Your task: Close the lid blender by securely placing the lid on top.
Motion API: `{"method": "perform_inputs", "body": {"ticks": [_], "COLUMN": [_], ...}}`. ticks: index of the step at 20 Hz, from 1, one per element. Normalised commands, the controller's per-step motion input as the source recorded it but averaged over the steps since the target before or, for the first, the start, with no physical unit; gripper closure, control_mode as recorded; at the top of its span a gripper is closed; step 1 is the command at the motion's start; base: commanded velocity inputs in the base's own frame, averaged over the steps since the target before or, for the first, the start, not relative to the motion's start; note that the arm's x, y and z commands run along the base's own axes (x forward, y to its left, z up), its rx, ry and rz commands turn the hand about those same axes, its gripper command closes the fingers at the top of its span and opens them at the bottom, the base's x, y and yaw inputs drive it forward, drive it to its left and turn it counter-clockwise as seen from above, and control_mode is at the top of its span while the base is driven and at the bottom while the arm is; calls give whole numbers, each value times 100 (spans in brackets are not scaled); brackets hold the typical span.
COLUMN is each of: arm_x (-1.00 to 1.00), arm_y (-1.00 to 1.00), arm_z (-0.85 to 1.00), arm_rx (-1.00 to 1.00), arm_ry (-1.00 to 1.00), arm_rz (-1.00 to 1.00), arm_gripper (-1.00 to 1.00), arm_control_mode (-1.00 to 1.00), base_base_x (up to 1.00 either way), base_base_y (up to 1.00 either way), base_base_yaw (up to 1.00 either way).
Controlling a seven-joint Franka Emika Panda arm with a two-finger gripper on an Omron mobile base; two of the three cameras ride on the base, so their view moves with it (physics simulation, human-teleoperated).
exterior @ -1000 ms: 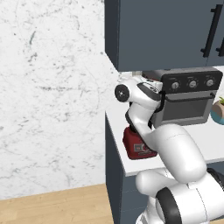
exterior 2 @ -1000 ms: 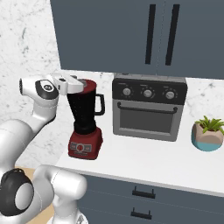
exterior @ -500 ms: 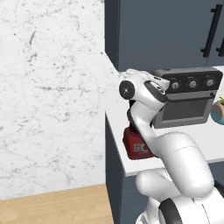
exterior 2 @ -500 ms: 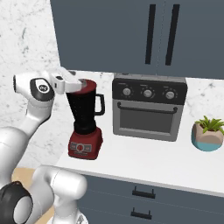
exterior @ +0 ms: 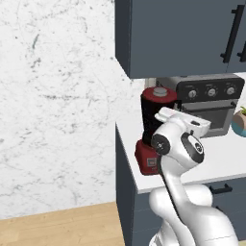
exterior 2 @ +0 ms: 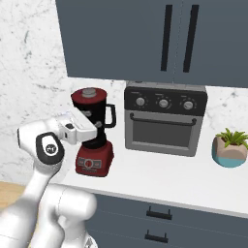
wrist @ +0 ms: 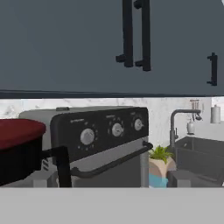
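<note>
I see the tall dark translucent blender [exterior 2: 95, 133] on its boxy red base left of centre in the right base view, standing on the white bench [exterior 2: 193, 181]. The small round red lid [exterior 2: 89, 94] with its grey centre knob sits on the jar's mouth, level as far as I can judge. In the left base view the same lid [exterior: 159, 94] tops the jar just right of centre.

The white arm's hand block lies in front of the jar's lower half in the right base view (its fingers are hidden from me there), so I cannot tell whether the gripper is parted or closed.

In the hand view the red lid [wrist: 17, 131] shows at the left edge, with the jar's dark handle beside it. The black-and-silver knobbed toaster oven [exterior 2: 164, 118] stands just right of the blender, and a small green plant in a round pot [exterior 2: 230, 147] sits at the right edge.
</note>
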Motion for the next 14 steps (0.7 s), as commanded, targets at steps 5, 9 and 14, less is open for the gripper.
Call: {"method": "perform_inputs", "body": {"ticks": [5, 9, 14], "arm_x": [-100, -100, -100], "arm_y": [-52, -96, -92], "arm_z": [-100, -12, 100], "arm_rx": [-33, 15, 46], "arm_ry": [15, -2, -35], "arm_rz": [0, 0, 0], "arm_gripper": [-100, -100, -100], "arm_control_mode": [-100, -100, -100], "base_base_x": [0, 0, 0], "base_base_y": [0, 0, 0], "base_base_yaw": [0, 0, 0]}}
